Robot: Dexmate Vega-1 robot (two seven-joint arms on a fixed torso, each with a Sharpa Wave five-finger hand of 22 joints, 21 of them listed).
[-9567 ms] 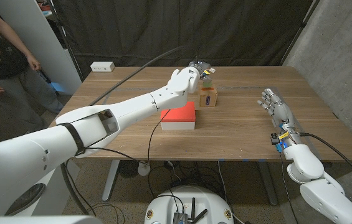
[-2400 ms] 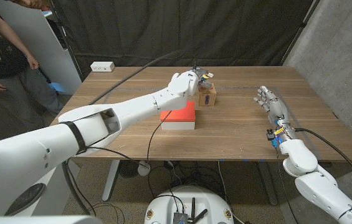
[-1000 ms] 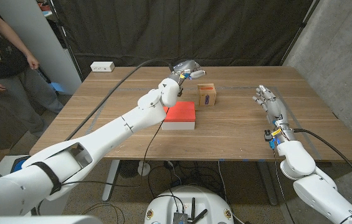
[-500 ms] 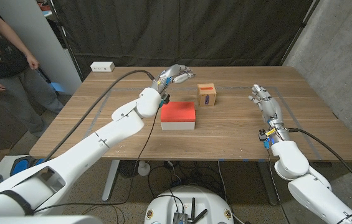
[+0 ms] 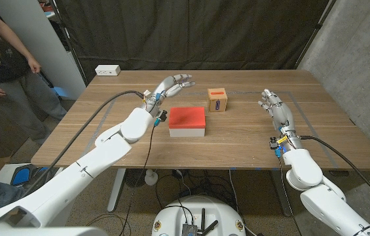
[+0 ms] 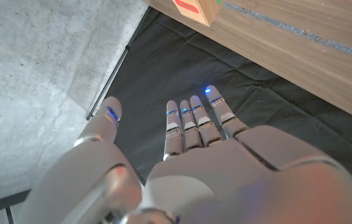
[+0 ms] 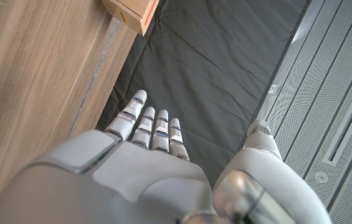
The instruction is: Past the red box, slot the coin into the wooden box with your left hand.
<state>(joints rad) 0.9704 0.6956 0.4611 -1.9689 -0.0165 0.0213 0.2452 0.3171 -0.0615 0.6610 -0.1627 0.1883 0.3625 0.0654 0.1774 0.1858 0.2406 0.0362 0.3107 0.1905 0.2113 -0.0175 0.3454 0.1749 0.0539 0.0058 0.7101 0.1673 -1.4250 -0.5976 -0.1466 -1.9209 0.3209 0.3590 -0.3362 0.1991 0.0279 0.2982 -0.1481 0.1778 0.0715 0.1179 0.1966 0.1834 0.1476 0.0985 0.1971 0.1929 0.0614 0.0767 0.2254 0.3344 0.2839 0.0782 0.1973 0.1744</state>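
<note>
L hand (image 5: 172, 83) is off the wooden box (image 5: 217, 99) now. 2.4 s ago it sat pinched over the box top w/ the coin; 1 s ago it was lifting away; now it hangs at approx 9 o'clock from the box, well apart, above the table (image 5: 250, 141) just past the far-left corner of the red box (image 5: 187, 121). Fingers are straight and spread, holding nothing – released. The L wrist view agrees: hand (image 6: 188, 155) open, fingers extended, nothing between them, box corner (image 6: 195, 9) far off.

Coin: can't see it anywhere. Not in the L hand, not on the table, not on the box lid as far as the head view resolves. Judging from that, it's prob. inside the wooden box, i.e. slotted, but the slot itself is too small to check. The blue mark on the box's near face is a label, not the coin.

Wooden box sits upright at 1–2 o'clock from the red box, near but not touching; same spot as in the earlier frames, so the release didn't knock it.

R hand (image 5: 274, 106) has drifted a bit inward vs 2.4 s ago, at approx 3 o'clock from the wooden box, well apart; fingers extended, empty. R wrist view shows the same (image 7: 144, 162).

Meaning for task: insertion step looks done, arm is retracting. What's left, if anything, is pulling the L arm home.

A person stands at the table's far-left side, clear of the work.
</note>
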